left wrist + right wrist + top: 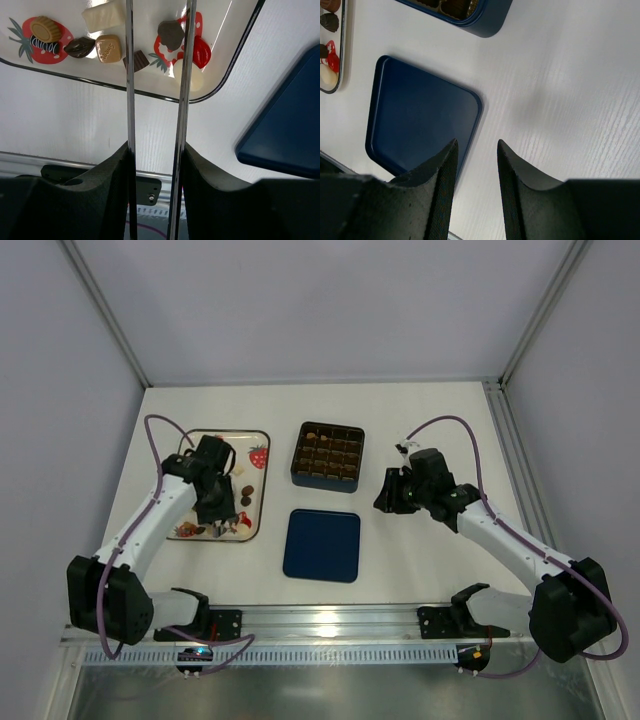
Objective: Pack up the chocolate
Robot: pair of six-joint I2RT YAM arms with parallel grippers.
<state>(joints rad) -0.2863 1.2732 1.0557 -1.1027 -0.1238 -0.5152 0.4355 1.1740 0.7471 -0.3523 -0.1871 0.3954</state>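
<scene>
Left gripper (222,520) over tray (250,434) of chocolate (246,492)

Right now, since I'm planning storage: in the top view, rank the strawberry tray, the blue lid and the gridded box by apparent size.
1. Strawberry tray, clearly the largest.
2. Blue lid and gridded box look about alike, so I won't rank them.

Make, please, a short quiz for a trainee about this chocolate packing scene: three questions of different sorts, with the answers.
1. True or false: the right pincer holds a chocolate.
2. The loose chocolates lie: A on the tray; B in a bowl; C in a cup.
3. Fill in: the lid lies ___ the box and the arm bases.
Key: 1 false; 2 A; 3 between.
</scene>
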